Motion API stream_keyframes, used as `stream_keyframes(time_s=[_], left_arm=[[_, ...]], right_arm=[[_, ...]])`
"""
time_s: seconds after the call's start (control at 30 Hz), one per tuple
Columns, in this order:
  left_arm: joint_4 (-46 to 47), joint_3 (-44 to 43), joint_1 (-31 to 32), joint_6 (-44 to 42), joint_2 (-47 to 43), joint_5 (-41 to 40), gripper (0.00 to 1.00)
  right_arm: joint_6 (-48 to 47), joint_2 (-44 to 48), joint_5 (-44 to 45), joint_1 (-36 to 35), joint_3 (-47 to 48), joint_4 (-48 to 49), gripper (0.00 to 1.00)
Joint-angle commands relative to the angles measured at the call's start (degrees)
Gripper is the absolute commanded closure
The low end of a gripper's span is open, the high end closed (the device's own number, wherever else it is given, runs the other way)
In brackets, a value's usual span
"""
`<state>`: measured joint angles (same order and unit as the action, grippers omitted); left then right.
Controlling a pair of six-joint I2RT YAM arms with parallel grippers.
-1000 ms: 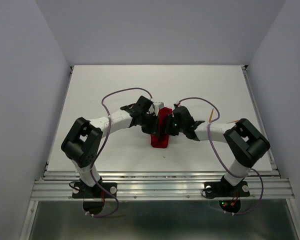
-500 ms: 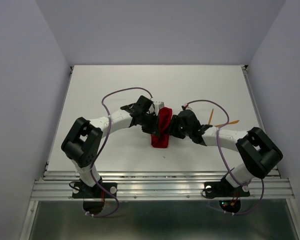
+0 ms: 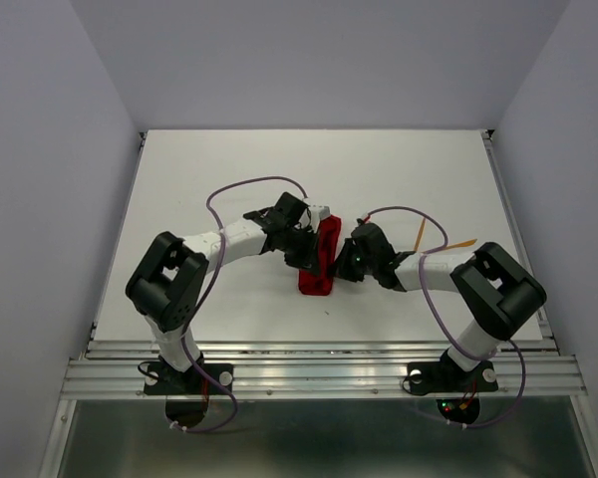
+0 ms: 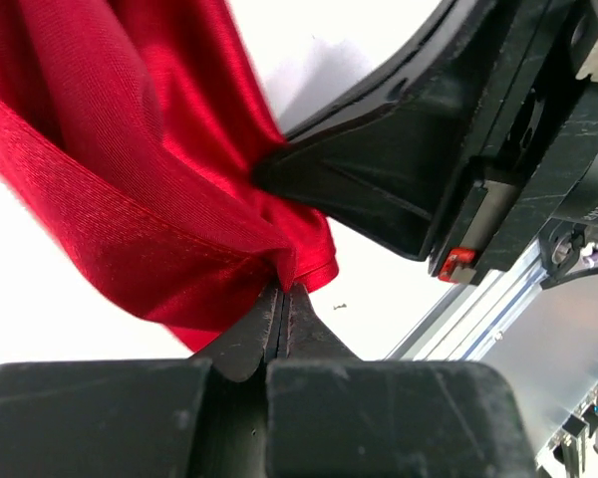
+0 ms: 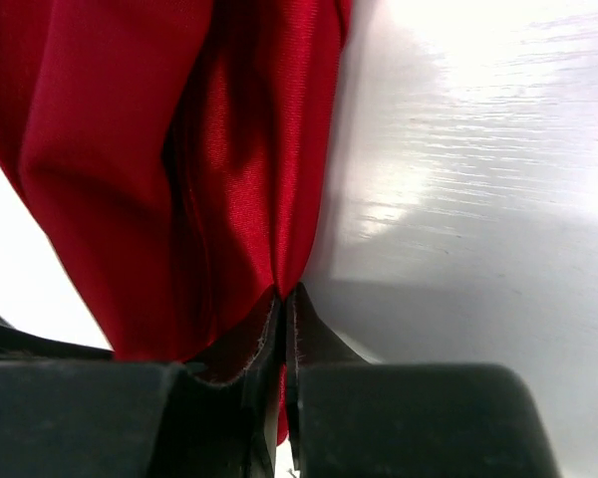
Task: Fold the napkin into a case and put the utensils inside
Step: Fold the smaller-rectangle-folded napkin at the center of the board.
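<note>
The napkin point(image 4: 100, 149) is sheeny red woven cloth; the table point(image 3: 229, 169) smooth matt white.

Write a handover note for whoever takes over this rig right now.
Left gripper: shut on an edge of the bright red cloth napkin.
Right gripper: shut on its other side.
The napkin is gathered into a narrow strip mid-table; to its right lie two thin orange plastic utensils, outside the cloth.
Done: partial fold.
Left: finish the case, insert both utensils.
</note>
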<state>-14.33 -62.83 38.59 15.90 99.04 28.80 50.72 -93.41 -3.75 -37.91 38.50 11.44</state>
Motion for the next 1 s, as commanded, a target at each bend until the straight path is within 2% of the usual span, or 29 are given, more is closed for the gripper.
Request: stream_keyframes(time_s=[0.0, 0.4, 0.57, 0.67, 0.83, 0.97], left_arm=[[1.4, -2.6, 1.3, -0.6, 0.5, 2.1, 1.00], [4.7, -1.5, 3.0, 0.2, 4.5, 2.9, 1.00], [5.0, -1.1, 3.0, 0.1, 5.6, 1.3, 1.00], [5.0, -1.3, 3.0, 0.0, 6.2, 0.9, 1.00], [4.7, -1.2, 3.0, -0.3, 6.1, 0.0, 1.00], [4.6, -1.1, 3.0, -0.4, 6.0, 0.2, 1.00]], right_arm=[[2.1, -1.9, -2.0, -0.1, -0.5, 4.6, 0.97], [3.6, -3.6, -2.6, -0.1, -0.3, 6.1, 0.98], [4.1, -4.1, -2.9, -0.1, -0.6, 6.8, 0.95], [4.3, -3.4, -2.5, -0.1, -1.1, 6.8, 0.87], [4.7, 0.8, 0.1, -0.1, -3.6, 6.8, 0.61], [5.9, 4.4, 0.7, 0.9, -5.9, 7.0, 0.53]])
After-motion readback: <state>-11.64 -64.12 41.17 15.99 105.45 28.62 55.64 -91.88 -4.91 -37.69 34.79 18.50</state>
